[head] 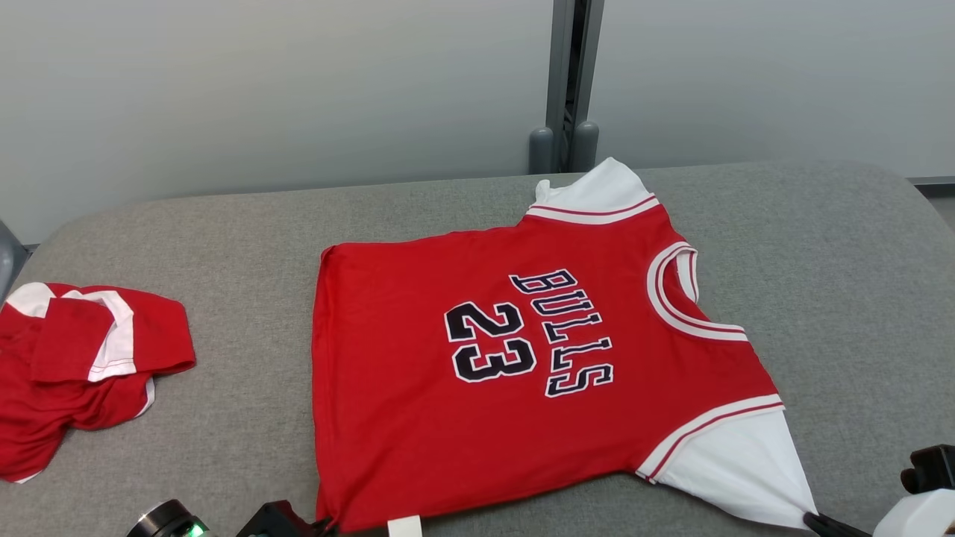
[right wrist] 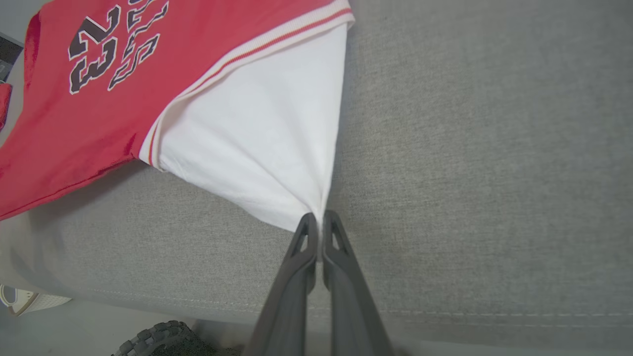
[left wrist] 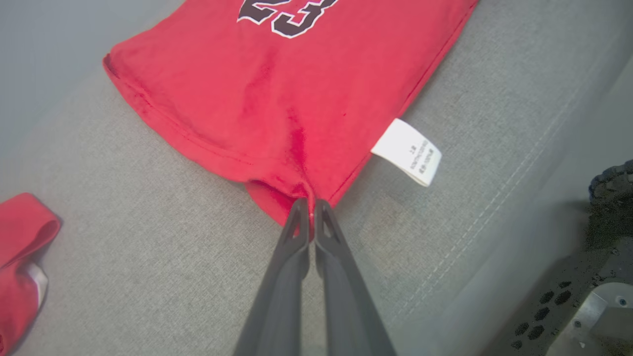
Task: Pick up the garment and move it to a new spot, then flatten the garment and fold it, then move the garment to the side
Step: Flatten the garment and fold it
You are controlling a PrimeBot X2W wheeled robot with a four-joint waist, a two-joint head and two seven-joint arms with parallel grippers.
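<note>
Head view: the jersey (head: 477,358) lies flat, print up, mid-way along the grey cushion (head: 858,283). Its long axis runs across the picture, neck hole to the robot's right and hem to its left. It has two white sleeves, one far and one near. There are two garments in all: a second red garment (head: 74,365) sits crumpled at the left, cut off by the frame. Both grippers are clipped by the bottom edge, the left gripper (head: 322,524) at the near hem corner and the right gripper (head: 812,517) at the near sleeve (head: 739,462) tip.

Left wrist view: the fingers are pressed together, pinching the red hem corner, and the cloth bunches there. One white label (left wrist: 406,152) juts from the side seam nearby, its print too small to read.

Right wrist view: the fingers are clamped on the sleeve's very tip, the white cloth stretched to a point. A dark treaded shape (right wrist: 158,338) at the bottom is possibly a wheel.
</note>
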